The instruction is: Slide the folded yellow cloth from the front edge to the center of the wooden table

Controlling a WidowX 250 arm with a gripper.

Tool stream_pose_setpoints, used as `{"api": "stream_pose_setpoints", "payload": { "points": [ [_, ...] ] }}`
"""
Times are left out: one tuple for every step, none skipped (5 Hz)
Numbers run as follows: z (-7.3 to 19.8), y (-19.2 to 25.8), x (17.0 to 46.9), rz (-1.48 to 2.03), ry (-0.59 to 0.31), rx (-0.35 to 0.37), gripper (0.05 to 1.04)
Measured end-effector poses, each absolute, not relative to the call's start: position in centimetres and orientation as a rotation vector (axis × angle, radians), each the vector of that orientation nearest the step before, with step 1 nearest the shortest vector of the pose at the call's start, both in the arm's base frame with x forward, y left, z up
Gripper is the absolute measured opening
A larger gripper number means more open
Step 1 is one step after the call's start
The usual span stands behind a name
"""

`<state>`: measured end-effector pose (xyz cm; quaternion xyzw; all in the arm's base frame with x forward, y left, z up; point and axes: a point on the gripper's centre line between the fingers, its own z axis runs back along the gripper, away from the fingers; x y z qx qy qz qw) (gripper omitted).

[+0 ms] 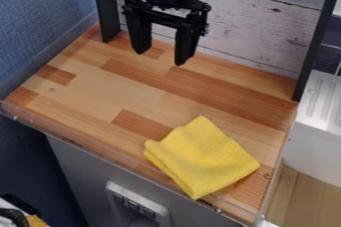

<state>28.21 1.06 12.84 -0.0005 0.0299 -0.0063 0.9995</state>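
Landmark: the wooden counter [100,91]. It's the biggest thing we've got, butcher-block pattern in light and reddish-brown strips. Whitewashed plank wall [246,27] runs along its far edge. Blue textured wall [40,17] is on its left side as we look at it. Grey front panel [86,171] sits below its near edge. White unit [319,156] with a grooved top stands just beside its right edge; dark tiles [329,32] are behind that unit, past the counter's far right corner. We see two black uprights at the counter's far edge, one near its left end [105,7], one at its right corner [313,42].

Gripper [160,57]: black, hanging over the far left part of the counter, pointing down. It's released, fingers spread well apart. Yellow cloth [203,156]: folded, lying flat-ish on the counter's near right part, well apart from the gripper, one corner pointing at the near edge. Smallest: grey switch plate [136,206], on the front below the counter's near edge.
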Motion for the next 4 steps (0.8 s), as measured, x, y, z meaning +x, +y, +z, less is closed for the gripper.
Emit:
{"api": "stream_pose_setpoints", "payload": {
  "points": [
    [12.7, 0.1, 28.1, -0.079, 0.066, -0.006, 0.999],
    [12.0, -1.2, 27.8, -0.174, 0.063, -0.006, 0.999],
    [11.9, -2.7, 26.8, -0.292, 0.035, -0.005, 0.999],
    [11.8, -4.0, 26.0, -0.395, 0.005, -0.002, 0.999]
  ]
}}
